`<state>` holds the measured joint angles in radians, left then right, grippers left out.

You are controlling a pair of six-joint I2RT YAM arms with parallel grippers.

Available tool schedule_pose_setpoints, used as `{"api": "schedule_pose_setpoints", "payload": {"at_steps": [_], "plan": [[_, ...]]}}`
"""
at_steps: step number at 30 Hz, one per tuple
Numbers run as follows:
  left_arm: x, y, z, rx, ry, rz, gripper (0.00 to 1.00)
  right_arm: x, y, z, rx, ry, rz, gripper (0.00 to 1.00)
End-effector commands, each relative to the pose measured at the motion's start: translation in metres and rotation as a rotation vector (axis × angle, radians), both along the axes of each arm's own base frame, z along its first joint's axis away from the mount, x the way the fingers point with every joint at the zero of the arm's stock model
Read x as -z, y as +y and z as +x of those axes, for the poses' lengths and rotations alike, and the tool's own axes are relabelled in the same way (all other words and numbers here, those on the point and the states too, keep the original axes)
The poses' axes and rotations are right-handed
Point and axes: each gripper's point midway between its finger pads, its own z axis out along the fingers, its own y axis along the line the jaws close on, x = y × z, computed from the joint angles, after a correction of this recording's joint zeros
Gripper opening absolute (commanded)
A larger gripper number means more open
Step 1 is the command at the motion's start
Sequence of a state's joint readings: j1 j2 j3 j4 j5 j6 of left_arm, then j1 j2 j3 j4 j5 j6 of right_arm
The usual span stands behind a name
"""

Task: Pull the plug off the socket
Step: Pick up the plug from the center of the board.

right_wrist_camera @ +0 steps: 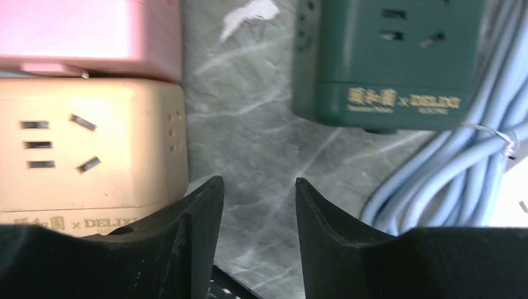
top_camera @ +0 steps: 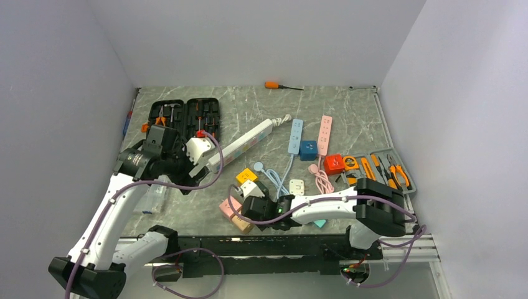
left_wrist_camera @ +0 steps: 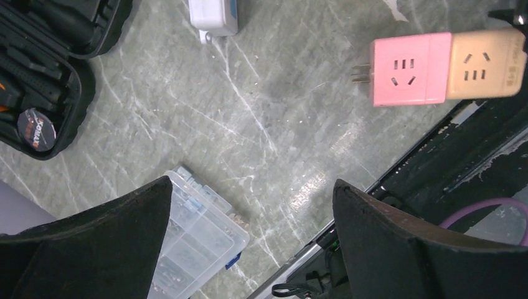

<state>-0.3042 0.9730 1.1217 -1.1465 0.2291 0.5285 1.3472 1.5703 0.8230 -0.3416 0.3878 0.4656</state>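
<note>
The pink cube-shaped plug adapter (left_wrist_camera: 408,68) sits pushed into the tan cube-shaped socket block (left_wrist_camera: 485,62), the two joined face to face. They lie on the grey marbled table (left_wrist_camera: 268,124) close to its near edge, and the pink cube's own metal prongs stick out free on the side away from the tan one.

The right gripper (right_wrist_camera: 257,184) hangs low just beside the tan block. Its black fingers are part-way apart with only bare table between them, so nothing is held. One finger (right_wrist_camera: 187,230) is right at the tan block's corner; contact cannot be told. A dark green socket block (right_wrist_camera: 392,56) and a coiled light blue cable (right_wrist_camera: 461,180) lie on the other side.

The left gripper (left_wrist_camera: 252,182) is spread wide and empty above the table, over a clear plastic compartment box (left_wrist_camera: 199,230), well apart from the joined cubes.
</note>
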Motion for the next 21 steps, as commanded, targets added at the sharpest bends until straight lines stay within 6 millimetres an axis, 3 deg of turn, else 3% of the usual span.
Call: {"api": "schedule_pose_setpoints", "payload": {"at_steps": [1, 9, 17, 21], "plan": [[0.002, 0.009, 0.009, -0.058, -0.028, 0.033, 0.99, -0.022, 0.040, -0.005, -0.034, -0.026, 0.093, 0.47], [-0.001, 0.026, 0.015, -0.107, -0.108, 0.083, 0.99, -0.036, 0.084, -0.031, -0.163, 0.025, 0.166, 0.44], [-0.001, 0.040, 0.024, -0.127, -0.136, 0.149, 0.99, -0.029, 0.118, -0.044, -0.270, 0.073, 0.181, 0.41], [-0.001, 0.041, 0.025, -0.128, -0.127, 0.149, 0.99, -0.051, 0.127, -0.045, -0.319, 0.062, 0.215, 0.39]]}}
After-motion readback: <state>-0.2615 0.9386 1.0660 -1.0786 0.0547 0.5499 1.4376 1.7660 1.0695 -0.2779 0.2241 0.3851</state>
